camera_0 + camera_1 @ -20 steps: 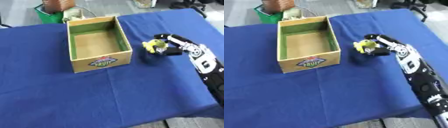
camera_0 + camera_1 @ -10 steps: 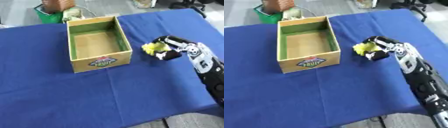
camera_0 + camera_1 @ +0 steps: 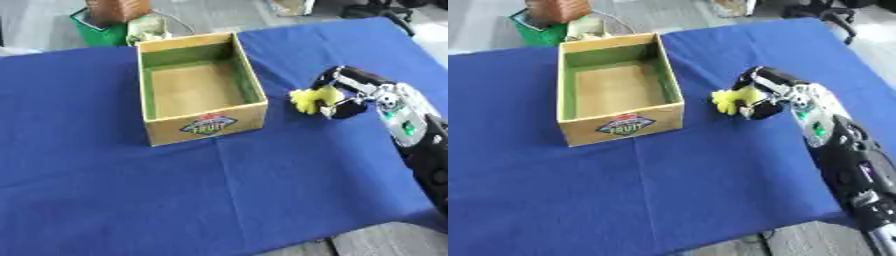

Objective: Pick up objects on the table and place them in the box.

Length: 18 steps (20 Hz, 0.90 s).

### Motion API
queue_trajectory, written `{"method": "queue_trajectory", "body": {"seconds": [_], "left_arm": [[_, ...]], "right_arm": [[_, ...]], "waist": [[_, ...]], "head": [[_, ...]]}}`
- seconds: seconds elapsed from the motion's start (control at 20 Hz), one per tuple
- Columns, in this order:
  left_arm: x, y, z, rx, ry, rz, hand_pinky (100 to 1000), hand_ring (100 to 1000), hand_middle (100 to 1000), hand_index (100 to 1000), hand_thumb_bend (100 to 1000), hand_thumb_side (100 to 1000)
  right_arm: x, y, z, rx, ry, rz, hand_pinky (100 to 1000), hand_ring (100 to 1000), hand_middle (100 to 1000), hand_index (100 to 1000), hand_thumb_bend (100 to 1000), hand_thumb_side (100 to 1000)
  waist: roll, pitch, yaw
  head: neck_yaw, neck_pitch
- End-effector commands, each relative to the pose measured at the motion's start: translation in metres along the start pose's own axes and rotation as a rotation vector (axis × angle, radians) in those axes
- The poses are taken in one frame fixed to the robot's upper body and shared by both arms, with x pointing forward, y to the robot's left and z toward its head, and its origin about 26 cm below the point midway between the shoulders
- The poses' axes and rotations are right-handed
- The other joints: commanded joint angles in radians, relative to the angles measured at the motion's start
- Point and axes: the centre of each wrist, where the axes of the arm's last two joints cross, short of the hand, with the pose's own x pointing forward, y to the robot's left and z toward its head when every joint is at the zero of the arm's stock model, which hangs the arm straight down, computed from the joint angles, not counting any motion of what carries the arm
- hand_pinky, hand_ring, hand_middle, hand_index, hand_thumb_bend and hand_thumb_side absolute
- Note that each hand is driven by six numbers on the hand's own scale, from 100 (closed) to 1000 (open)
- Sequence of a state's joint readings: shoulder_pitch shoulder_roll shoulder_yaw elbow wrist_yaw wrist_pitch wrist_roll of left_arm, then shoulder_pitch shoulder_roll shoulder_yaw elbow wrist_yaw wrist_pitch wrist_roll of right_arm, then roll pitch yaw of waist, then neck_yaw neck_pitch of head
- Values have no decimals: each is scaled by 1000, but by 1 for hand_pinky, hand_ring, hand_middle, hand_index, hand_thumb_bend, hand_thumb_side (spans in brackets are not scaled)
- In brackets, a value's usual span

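The right robot hand (image 3: 343,93) curled around a small yellow object (image 3: 307,99), which over the past second had stayed about as far from the empty box (image 3: 199,90) on the blue surface (image 3: 262,190). The pickup looked secured; transfer to the box remained.

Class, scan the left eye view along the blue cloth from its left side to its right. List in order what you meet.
Cardboard box → yellow object → right hand, its fingers curled round the yellow object, with its arm running off toward the lower right.
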<state>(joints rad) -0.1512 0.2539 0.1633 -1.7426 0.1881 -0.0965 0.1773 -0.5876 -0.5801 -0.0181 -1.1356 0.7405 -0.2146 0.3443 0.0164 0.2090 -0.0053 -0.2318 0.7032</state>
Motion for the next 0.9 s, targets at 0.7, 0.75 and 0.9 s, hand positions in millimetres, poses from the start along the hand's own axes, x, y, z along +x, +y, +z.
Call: {"method": "queue_trajectory", "body": {"seconds": [0.7, 0.75, 0.9], "left_arm": [[7, 2, -4, 2, -27, -6, 474, 403, 454, 609, 791, 186], [7, 2, -4, 2, -26, -6, 474, 403, 454, 609, 791, 186], [6, 3, -4, 0, -23, -7, 473, 403, 454, 609, 791, 186]], "right_arm": [[26, -46, -13, -436, -37, 101, 539, 598, 114, 193, 100, 100], [29, -49, -15, -446, -46, 103, 538, 596, 114, 193, 100, 100], [46, -61, -24, -476, -88, 123, 538, 591, 116, 194, 100, 100]], "waist": [[-2, -16, 1], [-2, -17, 1], [0, -18, -1]], "head": [[-20, -3], [-21, -3], [-22, 0]]}}
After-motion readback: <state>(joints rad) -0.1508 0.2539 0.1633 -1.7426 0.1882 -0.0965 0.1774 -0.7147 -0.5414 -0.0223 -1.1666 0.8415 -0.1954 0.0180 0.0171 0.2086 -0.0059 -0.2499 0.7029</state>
